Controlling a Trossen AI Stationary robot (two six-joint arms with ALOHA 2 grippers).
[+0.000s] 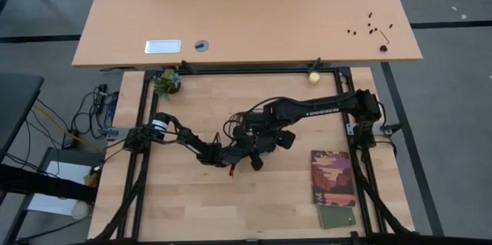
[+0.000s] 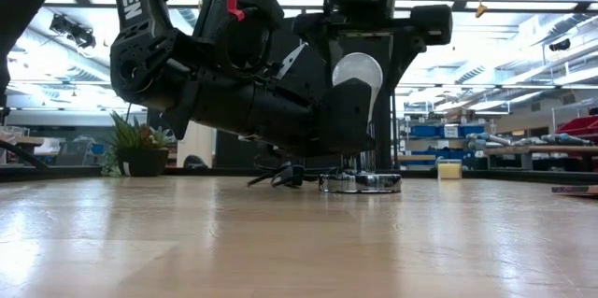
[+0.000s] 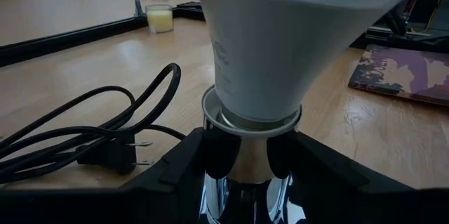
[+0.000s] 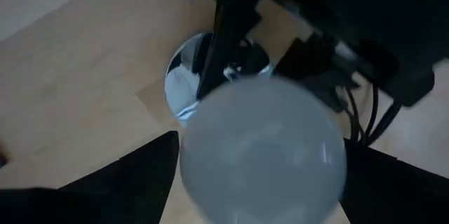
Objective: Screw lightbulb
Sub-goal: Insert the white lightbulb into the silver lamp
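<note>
The lightbulb (image 3: 270,48) is seated base-down in the chrome socket (image 3: 245,175), which stands on the bench (image 1: 261,199) near its middle. The socket's neck is clamped by the left end effector (image 3: 245,171), its fingers closed on either side. The bulb's globe (image 4: 263,150) is enclosed from above by the right end effector (image 4: 259,182), its fingers spread wide around the glass. For this step, the socket should be held still while the bulb is turned about a vertical axis. Light, even pressure is advised, since tilting could cross the thread. The black cord (image 3: 91,129) should be kept clear.
</note>
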